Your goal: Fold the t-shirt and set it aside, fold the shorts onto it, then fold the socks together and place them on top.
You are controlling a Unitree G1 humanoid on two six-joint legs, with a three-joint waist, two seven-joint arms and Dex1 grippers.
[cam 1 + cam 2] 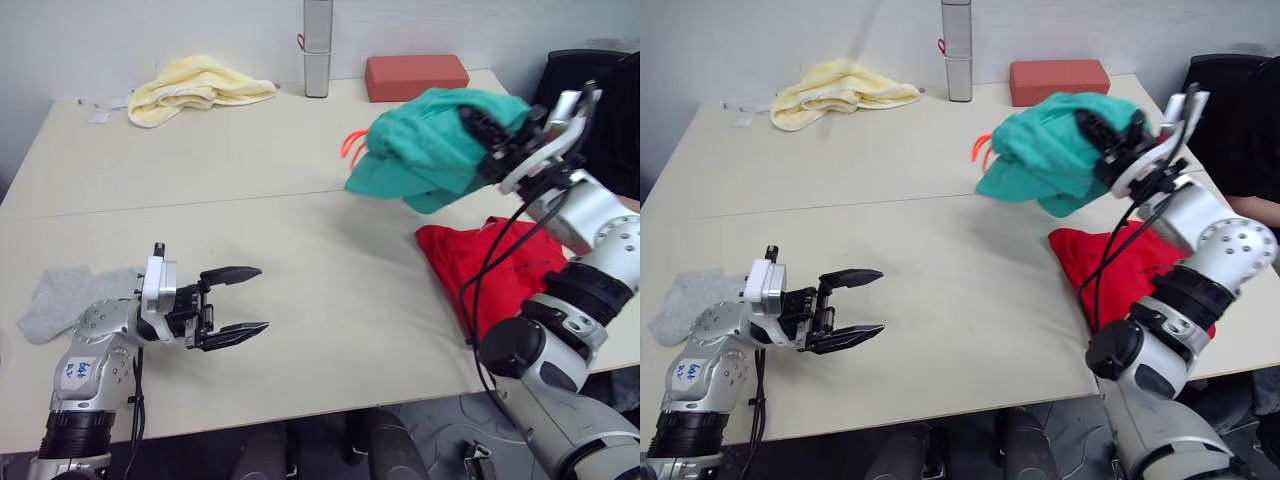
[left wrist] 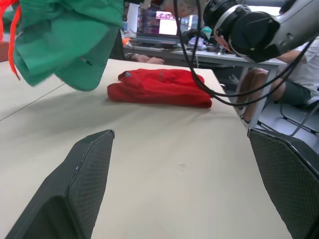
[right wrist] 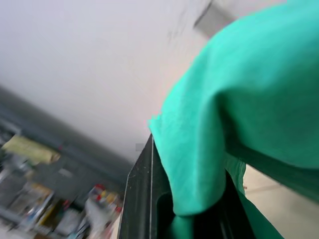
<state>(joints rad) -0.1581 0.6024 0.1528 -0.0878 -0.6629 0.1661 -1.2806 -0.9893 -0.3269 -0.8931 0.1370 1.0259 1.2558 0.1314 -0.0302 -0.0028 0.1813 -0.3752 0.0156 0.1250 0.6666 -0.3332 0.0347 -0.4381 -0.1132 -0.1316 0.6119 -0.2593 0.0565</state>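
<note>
One right gripper (image 1: 490,135) pinches the limp, light shorts (image 1: 430,150) aloft (we would regrip the waistband); left gripper (image 1: 235,302) fingers spread.

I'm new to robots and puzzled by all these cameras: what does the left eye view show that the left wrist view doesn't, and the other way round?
Left eye view: the yellow towel, grey socks and the right gripper clamping the shorts.

Left wrist view: a person's arm and a screen behind the table.

Both: the shorts, folded t-shirt and open left gripper.
</note>
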